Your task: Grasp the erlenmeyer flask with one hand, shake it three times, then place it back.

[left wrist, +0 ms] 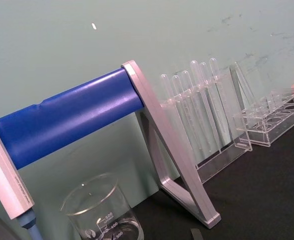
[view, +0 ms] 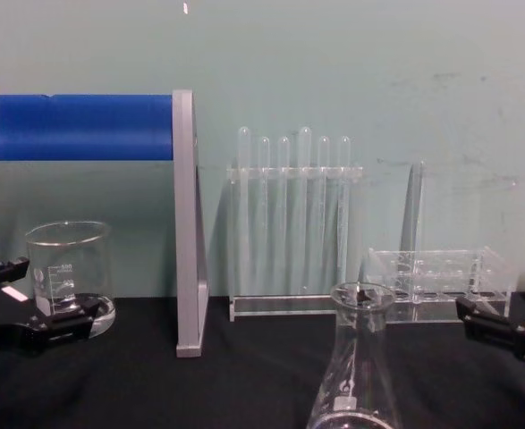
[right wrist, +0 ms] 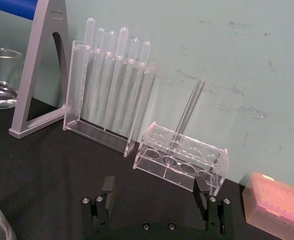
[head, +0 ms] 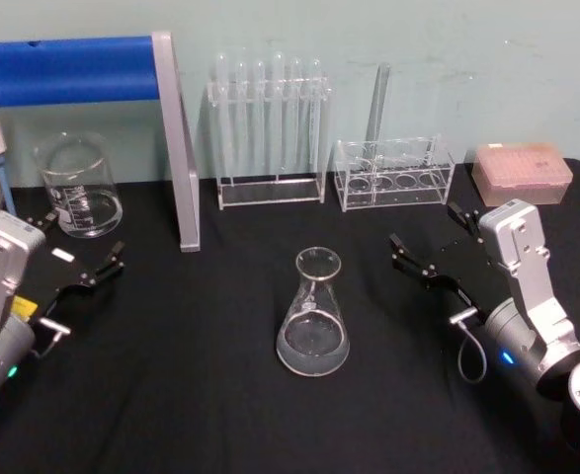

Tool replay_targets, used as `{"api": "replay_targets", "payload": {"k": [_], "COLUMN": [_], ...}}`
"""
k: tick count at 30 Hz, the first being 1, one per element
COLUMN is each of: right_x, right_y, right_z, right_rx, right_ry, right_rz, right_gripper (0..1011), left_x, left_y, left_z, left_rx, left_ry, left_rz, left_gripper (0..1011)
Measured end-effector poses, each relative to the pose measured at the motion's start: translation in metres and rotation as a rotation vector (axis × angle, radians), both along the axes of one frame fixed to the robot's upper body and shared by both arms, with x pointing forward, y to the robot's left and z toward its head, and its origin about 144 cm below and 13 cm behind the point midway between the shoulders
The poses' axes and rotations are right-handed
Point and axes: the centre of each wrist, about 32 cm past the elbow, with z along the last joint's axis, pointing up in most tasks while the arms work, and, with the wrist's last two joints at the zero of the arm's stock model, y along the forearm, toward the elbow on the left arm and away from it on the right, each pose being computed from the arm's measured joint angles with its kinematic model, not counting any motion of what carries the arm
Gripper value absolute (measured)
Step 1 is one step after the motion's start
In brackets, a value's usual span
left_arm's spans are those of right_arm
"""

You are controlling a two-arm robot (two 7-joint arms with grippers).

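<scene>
The erlenmeyer flask stands upright on the black tabletop, midway between the two arms, clear glass with a little liquid in its wide base. It rises close in the chest view. My right gripper is open to the flask's right, a short gap away and touching nothing. The right wrist view shows its fingers spread wide over the cloth. My left gripper is open at the table's left side, near the beaker and well clear of the flask.
A glass beaker sits at the back left beside a grey stand with a blue roll. Behind the flask are a rack of test tubes and a low clear rack. A pink tip box lies back right.
</scene>
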Motion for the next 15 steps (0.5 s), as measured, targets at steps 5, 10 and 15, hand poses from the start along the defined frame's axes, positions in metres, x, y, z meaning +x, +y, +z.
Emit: {"api": "replay_targets", "payload": {"k": [5, 10, 15], "right_x": [0.0000, 0.0000, 0.0000], "right_y": [0.0000, 0.0000, 0.0000], "right_z": [0.0000, 0.0000, 0.0000], "right_rx": [0.000, 0.000, 0.000], "right_ry": [0.000, 0.000, 0.000], "right_rz": [0.000, 0.000, 0.000], "right_gripper": [1003, 1003, 1003], "left_x": [0.0000, 0.0000, 0.0000], "left_y": [0.0000, 0.0000, 0.0000], "left_z": [0.0000, 0.0000, 0.0000], "left_rx": [0.000, 0.000, 0.000], "left_ry": [0.000, 0.000, 0.000], "left_rz": [0.000, 0.000, 0.000], "left_gripper": [1001, 1001, 1001]}}
